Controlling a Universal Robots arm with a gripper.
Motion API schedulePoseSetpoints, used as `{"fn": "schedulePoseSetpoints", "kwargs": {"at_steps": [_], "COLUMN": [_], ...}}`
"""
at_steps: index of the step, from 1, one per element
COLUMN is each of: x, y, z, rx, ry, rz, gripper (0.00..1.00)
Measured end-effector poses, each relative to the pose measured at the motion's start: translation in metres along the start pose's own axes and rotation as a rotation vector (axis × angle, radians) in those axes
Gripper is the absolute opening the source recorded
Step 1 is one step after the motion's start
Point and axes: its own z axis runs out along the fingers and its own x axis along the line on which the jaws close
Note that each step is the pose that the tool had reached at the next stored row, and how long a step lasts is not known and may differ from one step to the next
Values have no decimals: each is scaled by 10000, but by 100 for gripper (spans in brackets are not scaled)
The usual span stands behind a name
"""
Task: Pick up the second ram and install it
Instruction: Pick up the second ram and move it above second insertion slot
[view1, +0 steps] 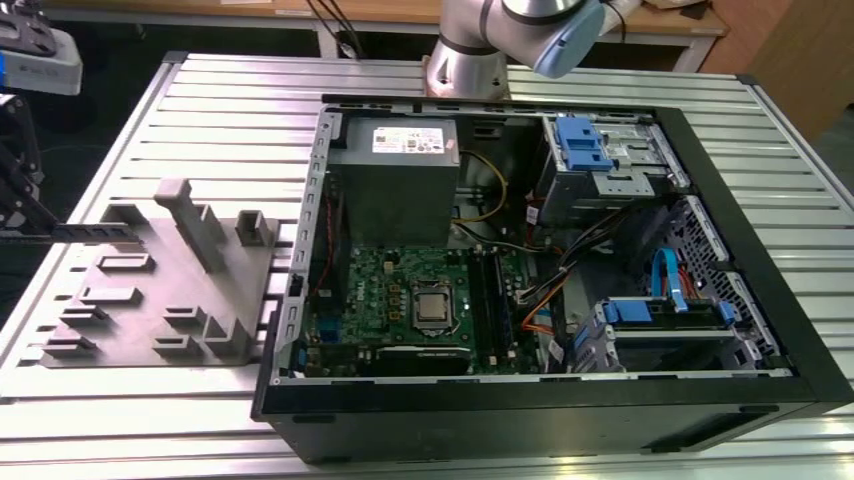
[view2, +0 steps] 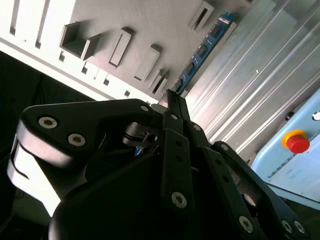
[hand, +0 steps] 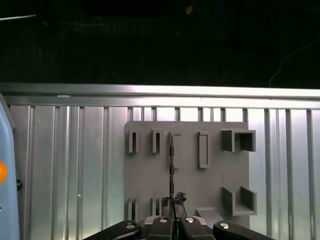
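The second ram (view1: 100, 232) is a thin dark blue-green stick, held lengthwise just above the grey holder plate (view1: 147, 300) at the exterior view's far left. My gripper (view1: 40, 235) is shut on one end of it. In the second wrist view the black fingers (view2: 175, 120) meet on the ram (view2: 202, 50), which juts out past the plate (view2: 120, 15). In the first wrist view the ram (hand: 171, 165) shows edge-on as a thin line running from my gripper (hand: 173, 200) over the plate's (hand: 190, 190) slots.
An open black computer case (view1: 534, 410) lies to the exterior view's right of the plate. It holds the grey power supply (view1: 394, 190), a green motherboard (view1: 400, 300) and black slot rails (view1: 487, 300). The arm's base (view1: 467, 60) stands behind. A pale box with a red button (view2: 298, 141) is nearby.
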Motion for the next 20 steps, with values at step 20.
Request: {"fn": "schedulePoseSetpoints", "kwargs": {"at_steps": [20], "x": [-32], "y": [20], "z": [-448], "rx": [-1], "ry": [-19], "rz": [-1], "gripper": [8]}}
